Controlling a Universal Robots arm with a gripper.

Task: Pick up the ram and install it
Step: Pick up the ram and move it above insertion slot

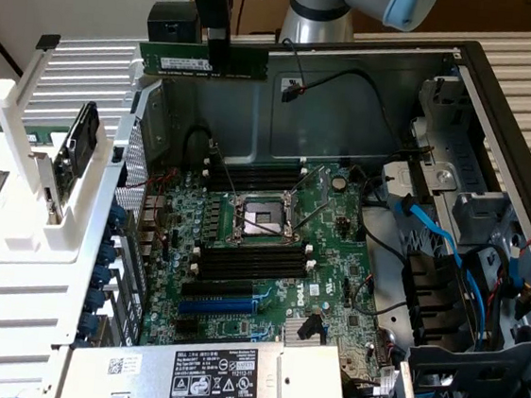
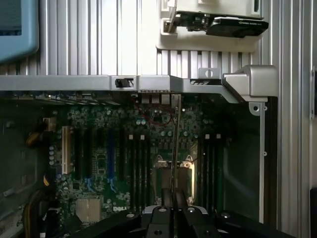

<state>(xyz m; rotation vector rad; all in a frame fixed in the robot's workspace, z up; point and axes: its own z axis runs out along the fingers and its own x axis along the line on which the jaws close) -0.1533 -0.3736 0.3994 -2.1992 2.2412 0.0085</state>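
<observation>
Ram (image 1: 202,63) is held pinched near its middle by the gripper (image 1: 210,46), long axis level, well above the motherboard (image 1: 270,247) and roughly parallel to the black memory slots (image 1: 245,259) flanking the CPU socket (image 1: 256,215), which lie below it

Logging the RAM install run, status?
Gripper shut on the ram, held level above the open case. Ram clear of the motherboard, not seated in any memory slot. Nothing seen blocking the way down.
</observation>
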